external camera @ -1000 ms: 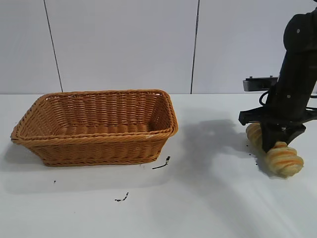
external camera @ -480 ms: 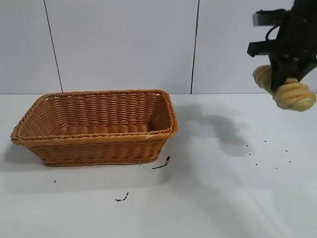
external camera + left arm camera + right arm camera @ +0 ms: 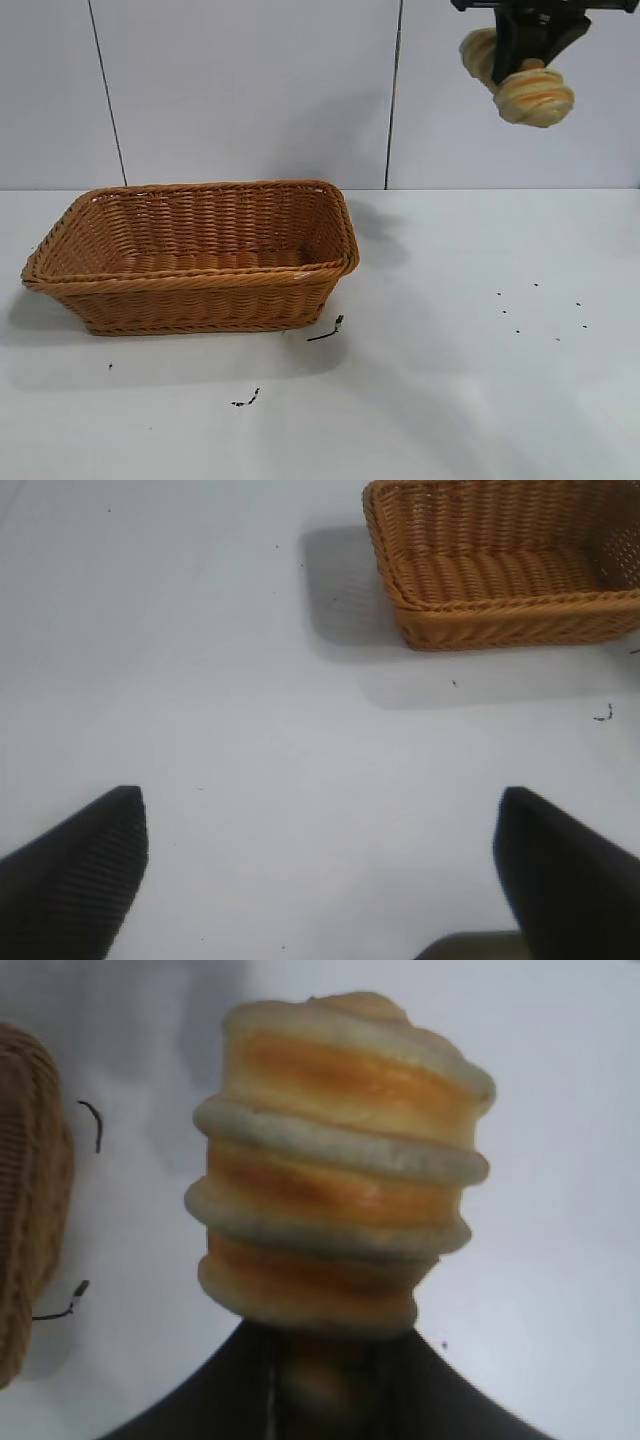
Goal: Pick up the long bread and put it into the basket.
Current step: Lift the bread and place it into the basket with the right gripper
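Exterior view: white tabletop carries the basket at left, upright and open. Long bread hangs high in the air at upper right, well apart from the basket, pinched at mid-length by the right pincer. Left pincer hovers over bare tabletop, fingers spread wide. Small dark specks lie beside the basket.

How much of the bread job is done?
Picking up is done: the right claw grips the long bread high above the table. It is off to the right of the basket, not over it yet. Left to do: bring it over and drop it in. The left claw sits open, away from the work.
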{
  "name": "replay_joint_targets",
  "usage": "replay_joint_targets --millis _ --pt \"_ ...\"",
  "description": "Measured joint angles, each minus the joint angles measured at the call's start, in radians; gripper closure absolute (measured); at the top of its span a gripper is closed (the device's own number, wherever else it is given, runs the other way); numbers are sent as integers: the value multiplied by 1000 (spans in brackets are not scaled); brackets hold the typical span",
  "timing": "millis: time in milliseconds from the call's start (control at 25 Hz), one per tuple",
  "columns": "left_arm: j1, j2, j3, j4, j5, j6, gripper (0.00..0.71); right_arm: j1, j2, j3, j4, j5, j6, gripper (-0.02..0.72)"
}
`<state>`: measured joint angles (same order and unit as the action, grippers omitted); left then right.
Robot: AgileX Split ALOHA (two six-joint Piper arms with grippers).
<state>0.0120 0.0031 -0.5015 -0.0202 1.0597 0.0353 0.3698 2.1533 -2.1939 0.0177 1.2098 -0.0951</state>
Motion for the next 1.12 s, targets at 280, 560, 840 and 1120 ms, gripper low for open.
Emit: replay_joint_targets --millis 280,560,840,1120 --pt "0 0 0 0 0 0 17 163 87 -103 11 1 -69 572" --pt "0 0 0 0 0 0 17 244 147 -112 53 -11 -385 572" --pt "0 0 0 0 0 0 17 270 202 -111 64 -140 -852 572" --pt "0 0 0 0 0 0 17 282 270 -111 118 -255 -991 572"
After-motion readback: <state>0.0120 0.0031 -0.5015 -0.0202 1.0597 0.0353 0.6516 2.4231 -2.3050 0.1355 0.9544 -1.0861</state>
